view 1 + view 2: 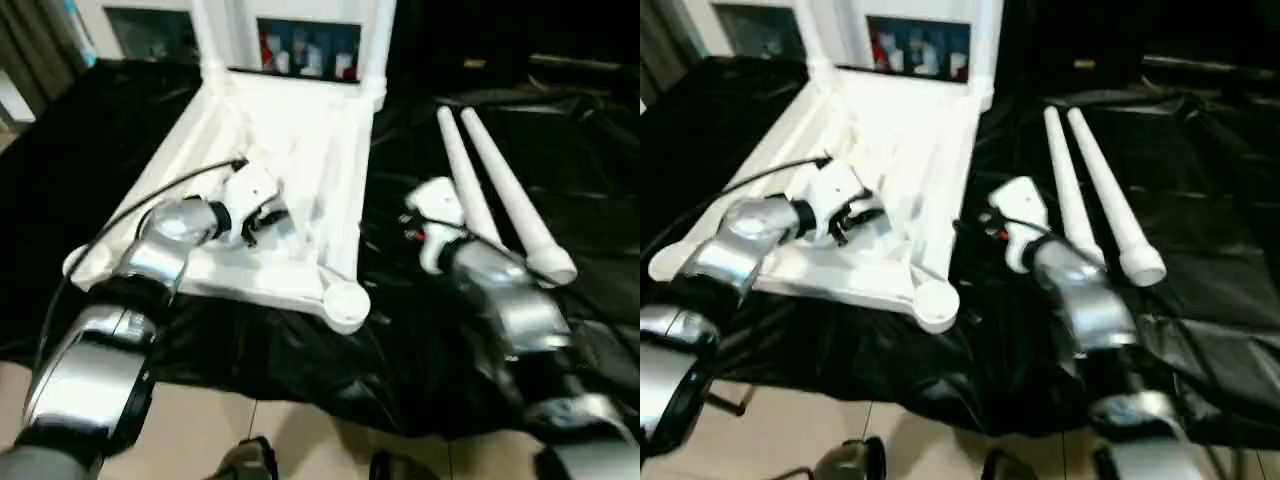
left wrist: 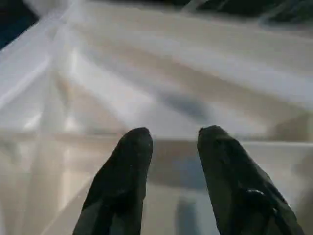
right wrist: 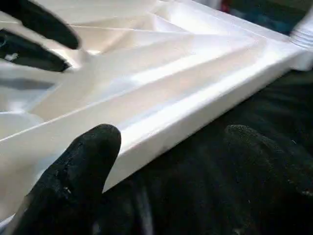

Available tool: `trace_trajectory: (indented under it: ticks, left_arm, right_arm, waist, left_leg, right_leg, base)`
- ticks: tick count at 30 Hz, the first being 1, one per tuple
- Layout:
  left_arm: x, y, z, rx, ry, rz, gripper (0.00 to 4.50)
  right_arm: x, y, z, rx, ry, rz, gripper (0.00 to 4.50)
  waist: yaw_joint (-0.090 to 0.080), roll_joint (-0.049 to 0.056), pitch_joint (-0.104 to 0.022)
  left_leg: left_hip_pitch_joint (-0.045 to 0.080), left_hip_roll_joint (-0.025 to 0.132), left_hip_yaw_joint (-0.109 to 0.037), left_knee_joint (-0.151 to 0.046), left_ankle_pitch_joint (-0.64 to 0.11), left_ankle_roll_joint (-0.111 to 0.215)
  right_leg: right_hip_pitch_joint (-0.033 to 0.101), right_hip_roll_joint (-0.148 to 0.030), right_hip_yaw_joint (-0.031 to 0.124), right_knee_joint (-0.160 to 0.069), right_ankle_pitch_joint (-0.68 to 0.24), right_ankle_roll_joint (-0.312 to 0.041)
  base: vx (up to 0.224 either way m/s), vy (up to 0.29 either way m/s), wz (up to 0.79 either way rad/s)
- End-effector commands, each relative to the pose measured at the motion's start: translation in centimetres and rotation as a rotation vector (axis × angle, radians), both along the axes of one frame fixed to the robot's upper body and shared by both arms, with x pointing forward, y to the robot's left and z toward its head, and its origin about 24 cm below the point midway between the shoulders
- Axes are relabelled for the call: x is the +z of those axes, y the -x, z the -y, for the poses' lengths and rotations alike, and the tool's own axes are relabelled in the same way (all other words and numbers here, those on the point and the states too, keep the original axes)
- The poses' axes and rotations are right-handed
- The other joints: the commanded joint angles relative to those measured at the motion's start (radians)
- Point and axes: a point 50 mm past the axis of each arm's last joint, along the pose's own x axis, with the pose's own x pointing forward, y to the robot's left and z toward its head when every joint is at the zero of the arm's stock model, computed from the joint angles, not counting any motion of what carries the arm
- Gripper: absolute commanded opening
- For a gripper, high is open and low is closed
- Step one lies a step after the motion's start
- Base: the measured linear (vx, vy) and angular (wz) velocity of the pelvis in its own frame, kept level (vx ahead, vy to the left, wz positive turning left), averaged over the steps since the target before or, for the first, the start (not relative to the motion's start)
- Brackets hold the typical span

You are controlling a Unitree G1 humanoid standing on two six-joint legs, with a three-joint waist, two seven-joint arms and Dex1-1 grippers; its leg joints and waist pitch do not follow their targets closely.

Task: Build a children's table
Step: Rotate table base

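While the children's table (image 1: pixel 300 150) lies upside down on the black sheet (image 1: pixel 250 350), my left gripper (image 2: pixel 168 147) hangs over its ribbed underside, jaws partly apart, nothing held | my right gripper (image 3: pixel 171 161), jaws wide apart, is just beside the rim | farther: two loose legs (image 1: pixel 500 190) lie side by side | two legs (image 1: pixel 380 40) stand at the far corners.
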Motion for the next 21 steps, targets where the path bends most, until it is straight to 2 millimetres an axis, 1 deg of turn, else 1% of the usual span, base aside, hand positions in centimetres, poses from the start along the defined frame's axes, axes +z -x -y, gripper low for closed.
trace_trajectory:
  ticks: [1,2,3,4,5,6,7,8,9,10,11,12,13,14,15,16,17,18,19,20,21]
  left_arm:
    - [1.0,0.6,0.4,-0.087,0.07,0.0,1.91]
    - [1.0,0.6,0.4,-0.087,0.07,0.0,1.91]
    - [1.2,1.3,0.2,-0.143,0.08,-0.027,1.91]
    - [1.2,1.3,0.2,-0.143,0.08,-0.027,1.91]
    - [1.4,1.9,0.0,-0.185,0.078,-0.054,1.91]
    - [1.4,2.8,-0.3,-0.237,0.073,-0.105,1.91]
    - [1.4,3.9,-0.7,-0.3,0.056,-0.175,1.91]
    - [1.3,4.9,-1.1,-0.353,0.026,-0.246,1.91]
    - [1.1,5.7,-1.4,-0.395,-0.01,-0.309,1.91]
    - [0.7,6.4,-1.9,-0.423,-0.056,-0.367,1.91]
    - [0.5,6.7,-2.1,-0.433,-0.077,-0.393,1.91]
    - [0.1,7.0,-2.4,-0.438,-0.113,-0.442,1.91]
    - [-0.2,7.0,-2.5,-0.433,-0.135,-0.46,1.91]
    - [-0.7,6.4,-2.5,-0.401,-0.162,-0.439,1.91]
    - [-1.0,6.1,-2.5,-0.381,-0.179,-0.423,1.91]
    - [-1.2,5.4,-2.3,-0.335,-0.181,-0.386,1.91]
    - [-1.3,5.2,-2.2,-0.324,-0.18,-0.378,1.91]
    - [-1.3,4.7,-1.9,-0.286,-0.173,-0.358,1.91]
    - [-1.3,4.6,-1.8,-0.275,-0.171,-0.356,1.91]
    - [-1.3,4.6,-1.7,-0.273,-0.171,-0.358,1.91]
    - [-1.2,4.6,-1.6,-0.273,-0.171,-0.361,1.91]
  right_arm:
    - [0.6,0.1,0.8,-0.014,-0.007,-0.005,3.89]
    - [0.6,0.1,0.8,-0.014,-0.007,-0.005,3.89]
    - [0.8,0.1,1.2,-0.046,-0.013,-0.011,3.89]
    - [0.8,0.1,1.2,-0.046,-0.013,-0.011,3.89]
    - [1.0,0.1,1.4,-0.056,-0.013,-0.012,3.89]
    - [1.1,0.3,1.4,-0.056,-0.016,-0.013,3.89]
    - [1.2,0.5,1.4,-0.047,-0.016,-0.013,3.89]
    - [1.3,0.8,1.4,-0.032,-0.011,-0.013,3.89]
    - [1.3,1.0,1.3,-0.012,-0.005,-0.016,3.89]
    - [1.3,1.3,1.3,0.01,0.002,-0.019,3.89]
    - [1.3,1.4,1.2,0.022,0.005,-0.023,3.89]
    - [1.2,1.7,1.1,0.053,0.006,-0.033,3.89]
    - [1.2,1.9,1.0,0.085,0.008,-0.044,3.89]
    - [1.1,2.4,0.7,0.142,0.013,-0.06,3.89]
    - [1.1,2.7,0.6,0.178,0.017,-0.069,3.89]
    - [1.2,3.4,0.4,0.245,0.015,-0.097,3.89]
    - [1.2,3.6,0.3,0.26,0.014,-0.104,3.89]
    - [1.3,4.4,0.1,0.327,0.005,-0.142,3.89]
    - [1.3,4.7,0.1,0.354,0.001,-0.16,3.89]
    - [1.3,5.1,0.1,0.389,0.001,-0.183,3.89]
    - [1.3,5.4,0.0,0.408,0.002,-0.195,3.89]
  waist:
    - [0.005,0.002,-0.1]
    - [0.004,0.002,-0.099]
    - [0.004,0.002,-0.101]
    - [0.005,0.003,-0.1]
    - [0.004,0.004,-0.099]
    - [0.007,0.008,-0.102]
    - [0.003,0.005,-0.096]
    - [0.001,0.01,-0.098]
    - [0.002,0.011,-0.099]
    - [0.0,0.012,-0.099]
    - [0.002,0.014,-0.097]
    - [0.0,0.013,-0.097]
    - [0.001,0.013,-0.097]
    - [0.003,0.015,-0.098]
    - [0.005,0.014,-0.098]
    - [0.007,0.016,-0.099]
    - [0.013,0.015,-0.101]
    - [0.012,0.015,-0.101]
    - [0.018,0.012,-0.103]
    - [0.018,0.011,-0.103]
    - [0.019,0.01,-0.104]
  left_leg:
    - [0.034,0.02,-0.009,-0.054,-0.238,0.049]
    - [0.036,0.019,-0.008,-0.056,-0.265,0.038]
    - [0.038,0.018,-0.007,-0.055,-0.275,0.032]
    - [0.036,0.021,-0.01,-0.059,-0.278,0.022]
    - [0.036,0.018,-0.01,-0.06,-0.296,0.01]
    - [0.041,0.021,-0.012,-0.06,-0.297,0.001]
    - [0.036,0.023,-0.012,-0.066,-0.296,-0.006]
    - [0.039,0.023,-0.012,-0.067,-0.313,-0.013]
    - [0.041,0.024,-0.013,-0.067,-0.316,-0.018]
    - [0.042,0.023,-0.012,-0.068,-0.321,-0.021]
    - [0.046,0.021,-0.01,-0.068,-0.334,-0.026]
    - [0.045,0.021,-0.01,-0.068,-0.338,-0.028]
    - [0.048,0.02,-0.009,-0.068,-0.346,-0.031]
    - [0.05,0.02,-0.01,-0.067,-0.352,-0.033]
    - [0.051,0.019,-0.01,-0.066,-0.355,-0.033]
    - [0.048,0.018,-0.011,-0.066,-0.356,-0.034]
    - [0.052,0.019,-0.012,-0.065,-0.365,-0.036]
    - [0.05,0.018,-0.013,-0.065,-0.365,-0.035]
    - [0.045,0.019,-0.015,-0.064,-0.349,-0.032]
    - [0.041,0.018,-0.017,-0.064,-0.34,-0.027]
    - [0.042,0.018,-0.015,-0.062,-0.339,-0.026]
  right_leg:
    - [0.063,-0.041,0.025,-0.041,-0.088,-0.289]
    - [0.058,-0.041,0.025,-0.046,-0.133,-0.28]
    - [0.058,-0.04,0.026,-0.047,-0.149,-0.274]
    - [0.06,-0.045,0.027,-0.047,-0.17,-0.268]
    - [0.057,-0.043,0.027,-0.051,-0.206,-0.25]
    - [0.059,-0.048,0.028,-0.048,-0.212,-0.249]
    - [0.059,-0.045,0.028,-0.048,-0.23,-0.243]
    - [0.055,-0.043,0.029,-0.049,-0.256,-0.23]
    - [0.054,-0.043,0.029,-0.047,-0.26,-0.226]
    - [0.051,-0.04,0.03,-0.05,-0.265,-0.221]
    - [0.048,-0.038,0.031,-0.053,-0.285,-0.214]
    - [0.048,-0.038,0.032,-0.054,-0.288,-0.211]
    - [0.046,-0.036,0.032,-0.057,-0.297,-0.202]
    - [0.046,-0.036,0.032,-0.057,-0.297,-0.2]
    - [0.047,-0.036,0.032,-0.059,-0.295,-0.196]
    - [0.049,-0.037,0.033,-0.059,-0.297,-0.188]
    - [0.048,-0.037,0.032,-0.059,-0.299,-0.178]
    - [0.051,-0.037,0.032,-0.058,-0.293,-0.178]
    - [0.056,-0.04,0.032,-0.056,-0.28,-0.176]
    - [0.057,-0.04,0.031,-0.054,-0.286,-0.177]
    - [0.053,-0.043,0.032,-0.057,-0.297,-0.18]
  base:
    - [0.0,0.0,0.0]
    - [0.0,0.0,0.0]
    - [0.0,0.0,0.0]
    - [0.0,0.0,0.0]
    - [0.0,0.0,0.0]
    - [0.0,0.0,0.0]
    - [0.0,0.0,0.0]
    - [0.0,0.0,0.0]
    - [0.0,0.0,0.0]
    - [0.0,0.0,0.0]
    - [0.0,0.0,0.0]
    - [0.0,0.0,0.0]
    - [0.0,0.0,0.0]
    - [0.0,0.0,0.0]
    - [0.0,0.0,0.0]
    - [0.0,0.0,0.0]
    - [0.0,0.0,0.0]
    - [0.0,0.0,0.0]
    - [0.0,0.0,0.0]
    - [0.0,0.0,0.0]
    - [0.0,0.0,0.0]
